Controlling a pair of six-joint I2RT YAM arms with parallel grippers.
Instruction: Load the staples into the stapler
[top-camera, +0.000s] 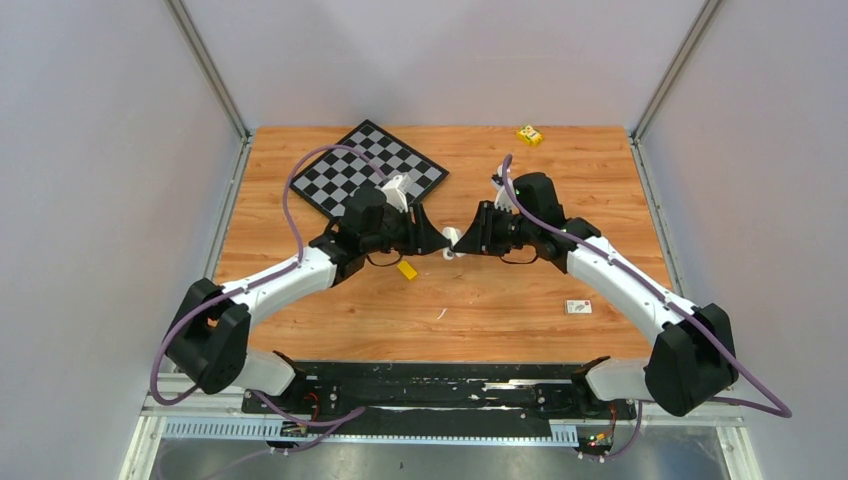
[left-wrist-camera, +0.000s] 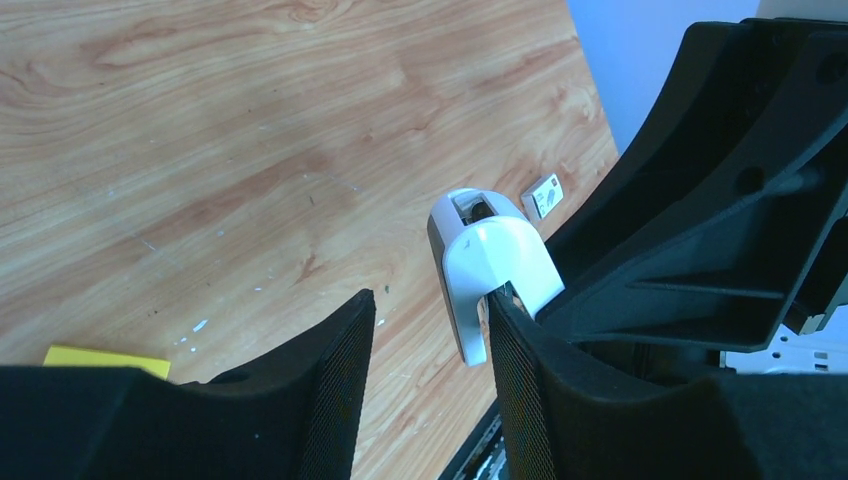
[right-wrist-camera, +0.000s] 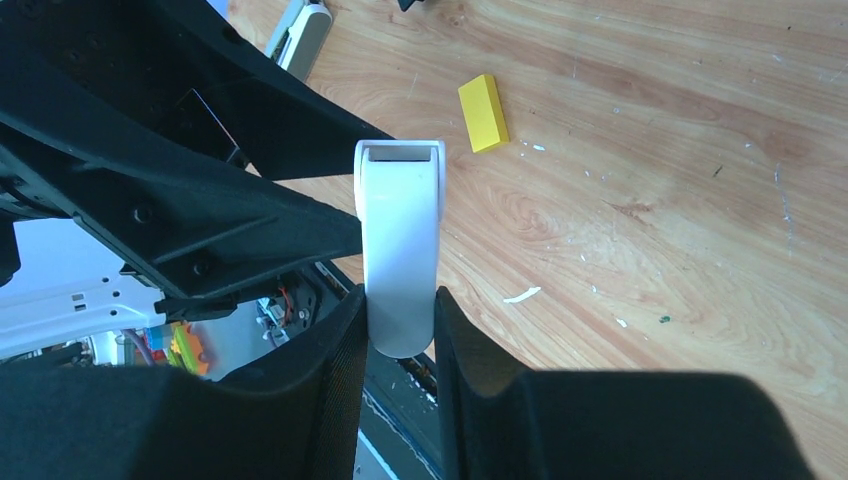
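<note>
Stapler (right-wrist-camera: 400, 220) tight in right claw (right-wrist-camera: 398, 305)

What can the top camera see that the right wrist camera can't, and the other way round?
Only the top view shows the checkerboard, the small white box and a small yellow object at the far edge. Only the right wrist view shows, close up, the right gripper pinching the stapler by its sides, and the slot at its far end. Both show the stapler, the yellow block and the left gripper.
</note>
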